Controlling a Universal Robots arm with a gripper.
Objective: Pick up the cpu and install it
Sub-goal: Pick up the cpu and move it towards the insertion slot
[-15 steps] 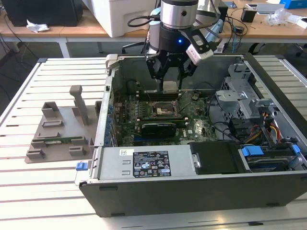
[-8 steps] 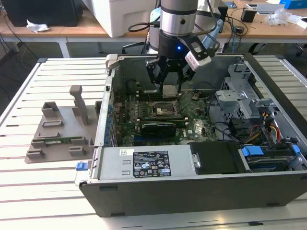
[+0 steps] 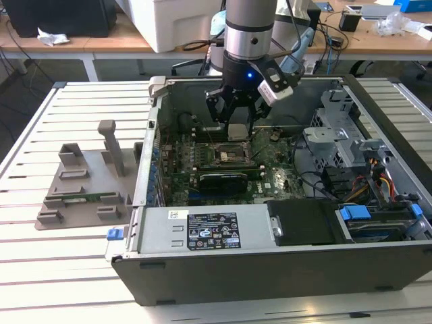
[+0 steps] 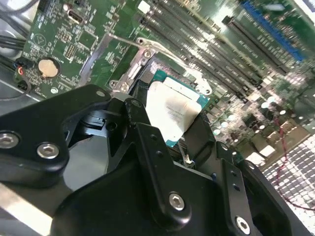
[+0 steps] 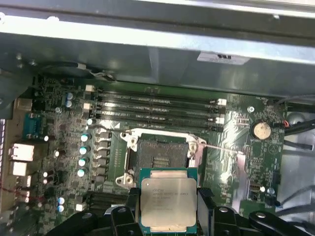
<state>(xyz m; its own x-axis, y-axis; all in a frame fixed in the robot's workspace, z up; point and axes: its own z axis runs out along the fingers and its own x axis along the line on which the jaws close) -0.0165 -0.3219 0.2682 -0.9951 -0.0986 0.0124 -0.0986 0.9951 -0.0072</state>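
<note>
The cpu [image 5: 168, 201], a flat square chip with a silver-grey top and green rim, is clamped level between my gripper's black fingers [image 5: 205, 209]. In the exterior view my gripper [image 3: 237, 127] hangs inside the open computer case, a short way above the motherboard. The black socket [image 5: 161, 156] lies below the chip with its metal frame swung open and its contacts bare; the chip sits offset to one side of it, not touching. In the second wrist view the cpu [image 4: 172, 110] partly covers the socket [image 4: 158, 66].
Memory slots [image 5: 157, 105] run alongside the socket and a coin battery [image 5: 261, 130] sits near it. The case wall [image 3: 152, 145], drive cage [image 3: 337, 128] and power supply [image 3: 209, 229] ring the board. A grey fixture [image 3: 84, 182] stands on the slatted table at the exterior view's left.
</note>
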